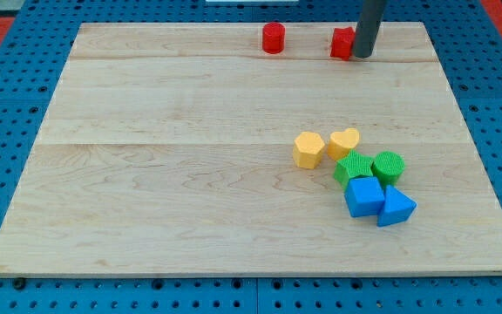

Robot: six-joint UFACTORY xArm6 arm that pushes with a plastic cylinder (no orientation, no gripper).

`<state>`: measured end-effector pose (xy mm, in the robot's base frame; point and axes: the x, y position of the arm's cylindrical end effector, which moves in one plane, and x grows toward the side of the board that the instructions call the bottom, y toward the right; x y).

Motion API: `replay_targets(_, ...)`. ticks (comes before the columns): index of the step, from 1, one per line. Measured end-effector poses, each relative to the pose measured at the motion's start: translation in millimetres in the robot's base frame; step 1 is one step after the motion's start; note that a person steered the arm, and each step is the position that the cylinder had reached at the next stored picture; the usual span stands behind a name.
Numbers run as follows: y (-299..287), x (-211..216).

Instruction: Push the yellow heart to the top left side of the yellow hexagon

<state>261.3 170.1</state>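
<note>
The yellow heart (pixel 344 141) lies on the wooden board, right of centre, touching the right side of the yellow hexagon (pixel 308 149). My tip (pixel 362 56) is near the view's top edge, far above both yellow blocks, right beside a red block (pixel 342 43) on its right side.
A red cylinder (pixel 274 37) stands at the view's top, left of my tip. Below the heart sit a green block (pixel 353 166), a green cylinder (pixel 388 166), a blue cube (pixel 364 196) and a blue triangular block (pixel 395 208), packed close together. The board's right edge (pixel 469 131) is nearby.
</note>
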Motion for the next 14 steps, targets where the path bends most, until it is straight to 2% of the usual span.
replay_targets(1, 10, 2)
replay_targets(2, 35, 45)
replay_targets(4, 40, 145)
replay_targets(5, 0, 176)
replay_targets(6, -60, 184)
replay_targets(7, -82, 190)
replay_targets(8, -77, 201)
replay_targets(9, -126, 209)
replay_targets(10, -155, 183)
replay_targets(12, -159, 109)
replay_targets(14, -218, 100)
